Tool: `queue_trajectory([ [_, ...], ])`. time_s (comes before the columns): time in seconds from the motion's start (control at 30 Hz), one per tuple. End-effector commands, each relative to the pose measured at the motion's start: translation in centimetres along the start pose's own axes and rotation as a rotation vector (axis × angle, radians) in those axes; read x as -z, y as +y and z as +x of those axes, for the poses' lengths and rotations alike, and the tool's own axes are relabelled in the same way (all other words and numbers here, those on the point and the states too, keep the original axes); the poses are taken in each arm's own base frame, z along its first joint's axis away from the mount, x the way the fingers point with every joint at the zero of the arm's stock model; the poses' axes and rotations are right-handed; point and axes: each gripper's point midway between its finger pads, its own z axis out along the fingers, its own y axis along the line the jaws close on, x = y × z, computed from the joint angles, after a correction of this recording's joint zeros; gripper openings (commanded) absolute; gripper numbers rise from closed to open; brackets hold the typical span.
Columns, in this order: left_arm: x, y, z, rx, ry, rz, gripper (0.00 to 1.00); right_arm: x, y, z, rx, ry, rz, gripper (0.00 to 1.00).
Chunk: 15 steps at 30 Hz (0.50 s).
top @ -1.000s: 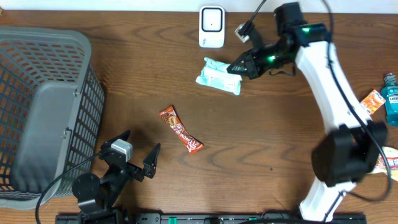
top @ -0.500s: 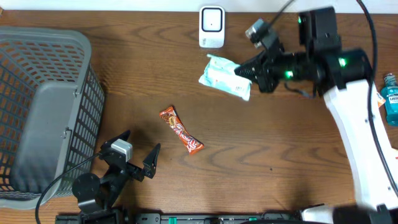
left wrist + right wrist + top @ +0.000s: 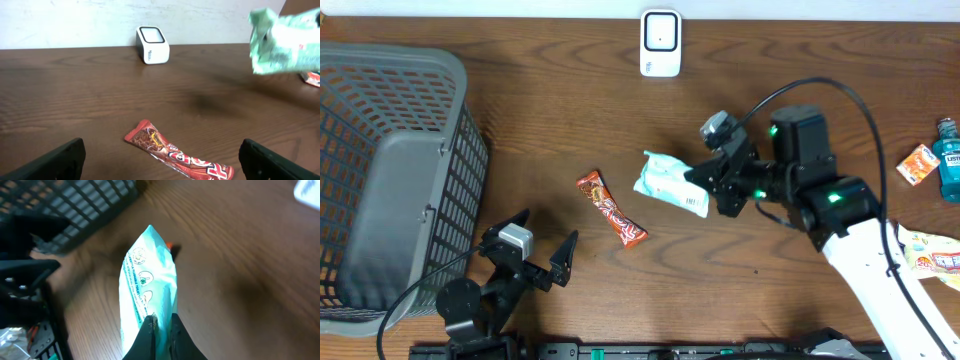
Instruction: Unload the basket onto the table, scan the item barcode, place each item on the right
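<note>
Your right tool (image 3: 708, 188) is pinching one end of the wipes pack (image 3: 665, 180), with its fingers pressed together on the thin seam. The right wrist view shows that pinch close up, though the fingers (image 3: 178, 337) are cut off by the bottom edge. The pack is held off the surface (image 3: 520, 120), near its middle and well apart from the scanner (image 3: 660, 42), which stands at the far edge. In the left wrist view the pack hangs blurred at the upper right, cut off by the frame, with a faint shadow on the wood beneath it. Some of its print can be read in the right wrist view, but you cannot tell whether the barcode is turned to the scanner.

Your left tool (image 3: 544, 233) sits near the front edge beside the basket (image 3: 380, 180), fingers spread wide and gripping nothing. Its own camera shows only two dark fingertips at the bottom corners. A candy bar (image 3: 611, 208) lies flat between the left tool and the pack, touching neither. At the right edge a blue bottle (image 3: 948, 160) is partly cut off, with an orange packet (image 3: 918, 163) just beside it. Another packet (image 3: 932, 255) is half hidden under the right arm.
</note>
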Motion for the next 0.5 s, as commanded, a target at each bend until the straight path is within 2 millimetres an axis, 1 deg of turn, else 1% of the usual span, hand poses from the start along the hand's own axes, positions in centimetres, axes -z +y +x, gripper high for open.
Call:
queue_trajectory([
  [0.0,-0.1,-0.1,1.1,0.029,0.027,0.011,0.98,0.2,-0.7,-0.2,-0.032,-0.002,0.112,0.02],
  [0.17,-0.1,-0.1,1.1,0.029,0.027,0.011,0.98,-0.4,-0.5,-0.4,0.007,0.002,0.152,0.01],
  [0.33,-0.1,-0.1,1.1,0.029,0.027,0.011,0.98,-1.2,-2.0,-1.0,0.031,-0.011,0.23,0.01],
  [0.47,-0.1,-0.1,1.1,0.029,0.027,0.011,0.98,-3.1,-3.2,-1.6,0.037,-0.023,0.229,0.01],
])
